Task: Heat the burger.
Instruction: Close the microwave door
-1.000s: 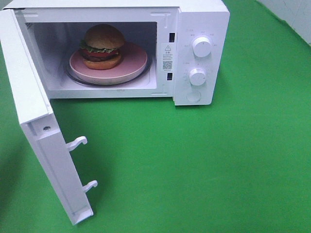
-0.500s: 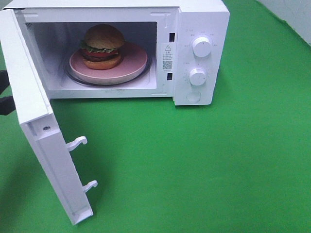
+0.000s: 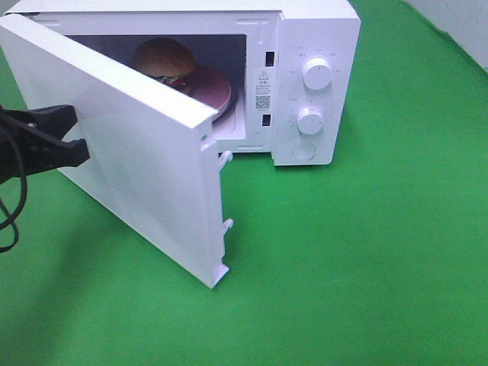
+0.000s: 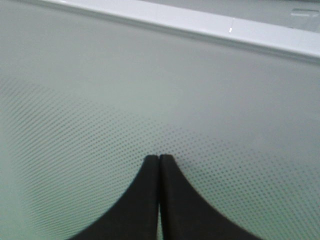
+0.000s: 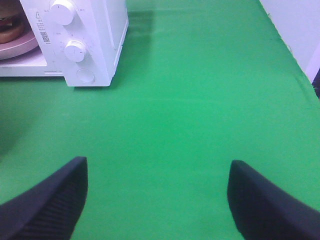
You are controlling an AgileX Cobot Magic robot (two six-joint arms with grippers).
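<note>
Spreading across the table, a green cloth (image 3: 366,252) carries a white microwave (image 3: 316,30) that stands toward the far left corner, its front facing the near edge. The microwave's door (image 3: 130,145), hinged on the left side, stands at an angle about halfway between open and shut, and its dotted outer face hides most of the oven cavity from the high camera.

At the left edge, the left gripper (image 4: 159,159) has its two black fingers pressed flat together with nothing between them. Their tips lie against the outer face of the door, near the hinge side. A black cable (image 3: 11,206) loops down from that arm.

The right gripper (image 5: 157,169) hangs over the bare cloth, well apart from the microwave, toward the table's right side. Its fingers (image 5: 55,200) are spread wide and hold nothing.

Inside the cavity sits a round pink plate (image 3: 213,88), and on it the burger (image 3: 164,57). Only the golden-brown bun top, a strip of lettuce and part of the plate show above the door's upper edge.

On the control panel at the microwave's right are an upper knob (image 3: 316,74), a lower knob (image 3: 310,120) and a round button (image 3: 303,151) beneath them. A warning sticker (image 3: 262,88) marks the frame beside the cavity. Two small latch hooks (image 3: 225,158) stick out from the door's free edge.
</note>
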